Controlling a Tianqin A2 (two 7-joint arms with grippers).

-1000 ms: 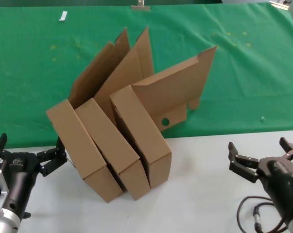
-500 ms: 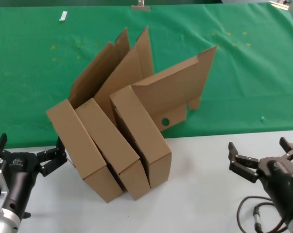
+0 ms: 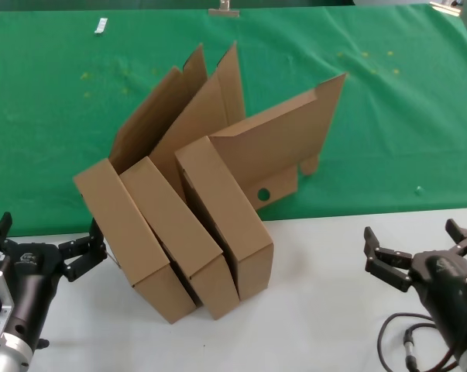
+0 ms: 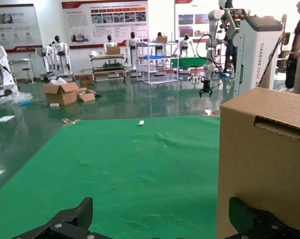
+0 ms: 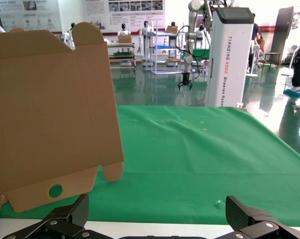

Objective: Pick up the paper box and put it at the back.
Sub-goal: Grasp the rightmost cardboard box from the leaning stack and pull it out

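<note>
The paper box [image 3: 227, 225] is the rightmost of three brown cardboard boxes leaning together at the cloth's front edge. Its tall lid flap [image 3: 283, 143] stands open, with a small round hole [image 3: 263, 194] low down. The flap also shows in the right wrist view [image 5: 50, 124]. The green cloth [image 3: 388, 116] spreads behind it. My left gripper [image 3: 47, 239] is open and empty on the white tabletop, left of the boxes. My right gripper [image 3: 413, 236] is open and empty, right of the boxes. Both show open in the left wrist view [image 4: 161, 209] and the right wrist view [image 5: 157, 205].
Two near-identical boxes [image 3: 132, 240] [image 3: 179, 232] lean against the paper box's left side; the leftmost shows beside my left gripper [image 4: 264, 159]. A small white object [image 3: 101, 25] and a metal clip [image 3: 224, 9] lie at the cloth's far edge. A cable [image 3: 400, 341] loops by the right arm.
</note>
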